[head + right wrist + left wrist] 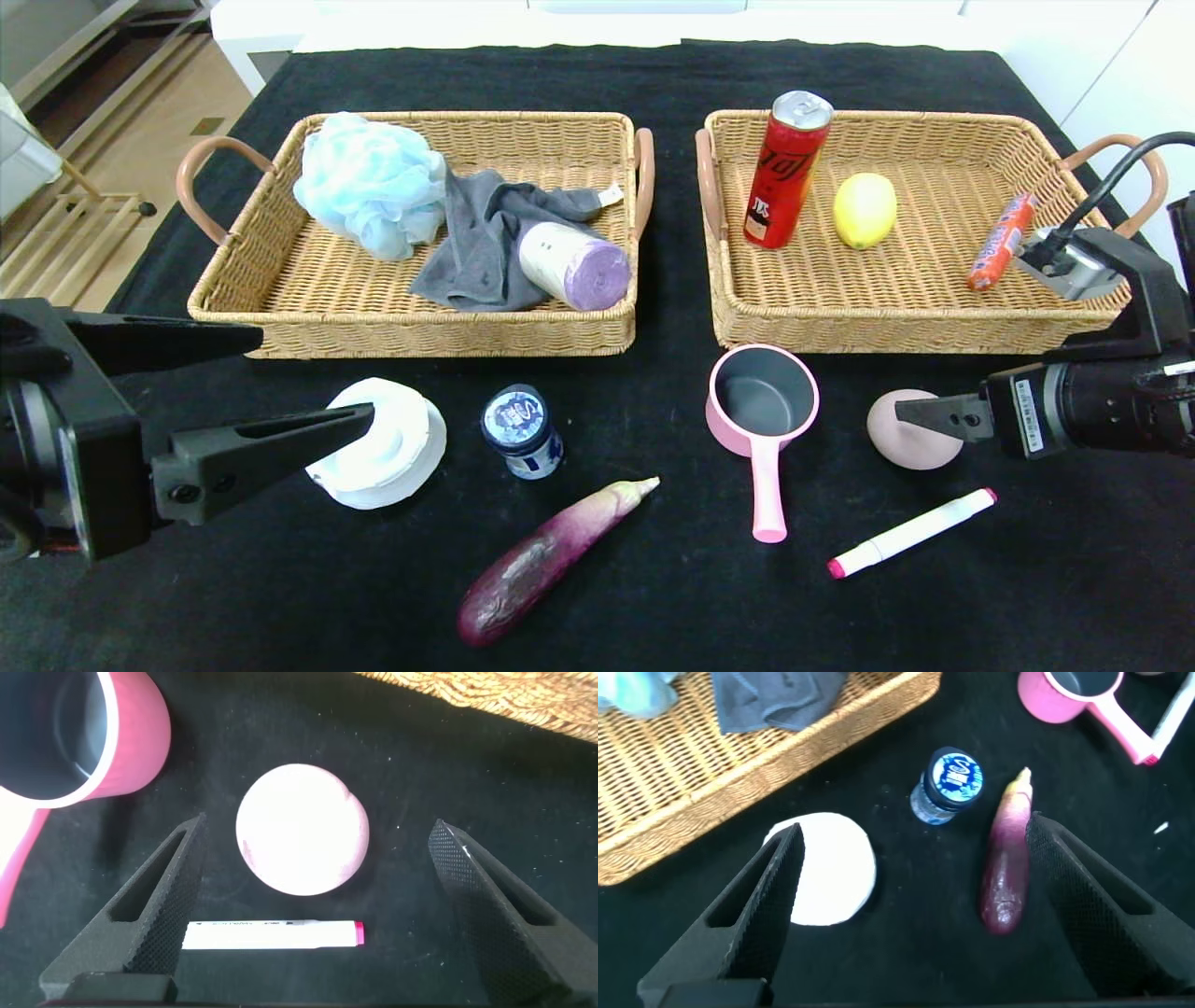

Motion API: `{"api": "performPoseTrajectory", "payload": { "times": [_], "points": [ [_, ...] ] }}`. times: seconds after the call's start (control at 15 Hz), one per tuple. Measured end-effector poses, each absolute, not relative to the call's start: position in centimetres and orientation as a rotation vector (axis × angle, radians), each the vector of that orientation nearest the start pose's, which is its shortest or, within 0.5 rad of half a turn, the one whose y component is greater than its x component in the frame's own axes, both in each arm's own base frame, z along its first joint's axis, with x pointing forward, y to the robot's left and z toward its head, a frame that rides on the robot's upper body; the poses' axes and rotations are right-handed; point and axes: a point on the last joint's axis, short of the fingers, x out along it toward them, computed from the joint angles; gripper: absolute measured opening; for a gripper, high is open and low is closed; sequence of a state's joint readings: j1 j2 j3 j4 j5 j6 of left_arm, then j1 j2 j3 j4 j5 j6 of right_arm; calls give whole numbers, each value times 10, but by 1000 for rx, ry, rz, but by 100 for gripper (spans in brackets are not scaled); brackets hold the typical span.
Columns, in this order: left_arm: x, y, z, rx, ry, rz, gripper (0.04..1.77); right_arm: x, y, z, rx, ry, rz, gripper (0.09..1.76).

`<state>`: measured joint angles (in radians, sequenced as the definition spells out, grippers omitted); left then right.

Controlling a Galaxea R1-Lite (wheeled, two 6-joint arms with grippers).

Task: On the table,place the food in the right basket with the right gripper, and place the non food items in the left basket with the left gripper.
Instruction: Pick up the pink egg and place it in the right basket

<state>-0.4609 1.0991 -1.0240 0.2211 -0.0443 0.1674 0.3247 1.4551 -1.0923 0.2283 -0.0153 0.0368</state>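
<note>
Bright, even overhead light is filling the scene, and the black tablecloth [653, 597] is swallowing most shadows. A small glare spot is showing on the eggplant [541, 558], and the soda can [786, 170] top is gleaming. In the wrist views the gripper fingers [747, 915] are looking soft and slightly blurred up close.

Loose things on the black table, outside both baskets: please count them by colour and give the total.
White: 2, the round white pad and the marker
Pink: 2, the small pot and the round pink item
Purple: 1, the eggplant
Blue: 1, the small jar
Total: 6
</note>
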Motion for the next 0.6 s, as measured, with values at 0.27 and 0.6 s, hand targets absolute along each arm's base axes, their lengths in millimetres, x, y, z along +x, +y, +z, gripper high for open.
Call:
{"api": "performPoseTrajectory", "payload": {
  "times": [0.27,0.6],
  "points": [
    [127,-67,298,229,256,-542,172,233,80,242,-66,620,291,171],
    [127,-67,298,230,258,-545,172,241,87,231,-95,657,254,171]
  ]
}}
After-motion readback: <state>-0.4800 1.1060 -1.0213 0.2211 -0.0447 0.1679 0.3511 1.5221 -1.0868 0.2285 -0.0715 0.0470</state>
